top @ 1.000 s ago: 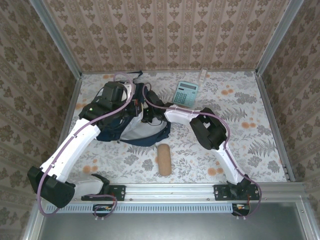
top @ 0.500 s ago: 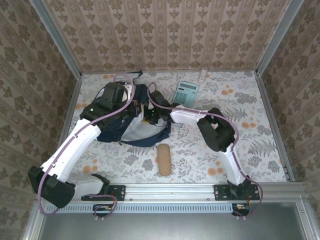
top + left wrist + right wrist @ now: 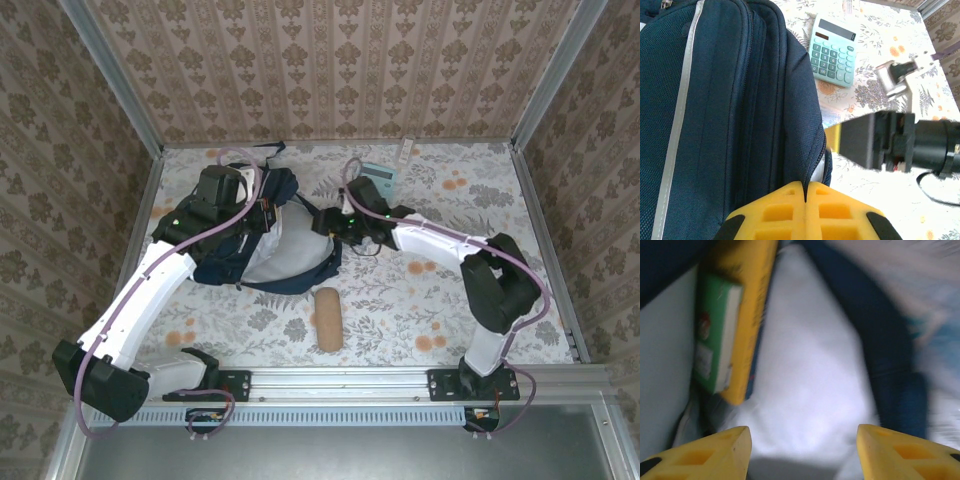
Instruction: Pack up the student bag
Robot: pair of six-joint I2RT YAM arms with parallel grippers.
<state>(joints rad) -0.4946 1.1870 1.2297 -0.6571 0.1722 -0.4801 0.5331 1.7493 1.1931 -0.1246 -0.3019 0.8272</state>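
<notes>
**Bag open, left tool on rim, right tool at mouth**

Tabletop (image 3: 480,200): covered in a floral cloth, walled by patterned panels on three sides.

Student bag (image 3: 225,265): lying at rear left of tabletop, well apart from the right wall. Navy shell with a pale stripe seen from the left wrist (image 3: 715,100). Mouth turned toward the right arm, light grey lining (image 3: 290,258) exposed and spread flat.

Left arm (image 3: 150,280): reaching from its base across the bag's top. Left tool (image 3: 805,190): fingers pressed fully together, meeting right at the zipped rim of the bag; fabric edge apparently pinched between them.

Right arm (image 3: 440,240): stretched leftward over the middle of the tabletop. Right tool (image 3: 801,432): fingers well apart, about half spread, nothing between them; poised at the bag's mouth over the grey lining. Same tool seen from the left wrist (image 3: 837,137), just beside the bag's rim.

Brown roll (image 3: 327,318): lying on the cloth in front of the bag, near but apart from it.

Calculator (image 3: 835,50): pale teal, flat on the cloth beside the bag, toward the rear; partly hidden behind the right arm from above.

Yellow book (image 3: 752,305) and green book (image 3: 710,330): inside the bag, pressed against each other along the lining's left side in the right wrist view; blurred, titles unreadable.
</notes>
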